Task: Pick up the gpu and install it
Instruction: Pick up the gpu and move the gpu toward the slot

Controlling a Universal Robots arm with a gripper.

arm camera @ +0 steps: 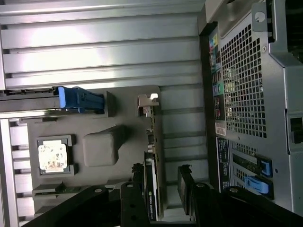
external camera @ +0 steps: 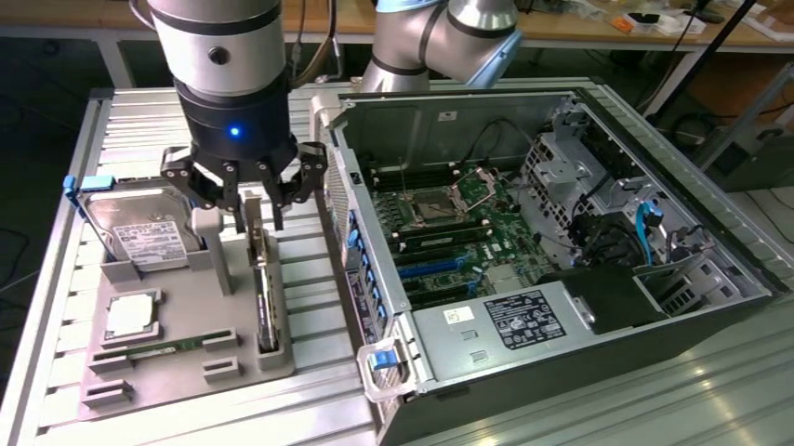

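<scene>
gpu [external camera: 263,288]: on edge in the grey holder [external camera: 186,373], at its edge nearest the case [external camera: 422,121].
Long axis: along the gap between your 2 fingers [arm camera: 184,185].
gripper [external camera: 248,212]: released, straddling its top edge.

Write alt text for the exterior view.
Open gripper straddles one end of the gpu, which stands on edge in a grey holder beside a hard drive. An open computer case lies to the exterior view's right.

the exterior camera looks down from farther off, the open grey metal computer case [external camera: 422,119] on the right of its frame. my wrist camera peers close past my black fingers [arm camera: 185,187]; both share the grey moulded plastic tray [arm camera: 125,118].
</scene>
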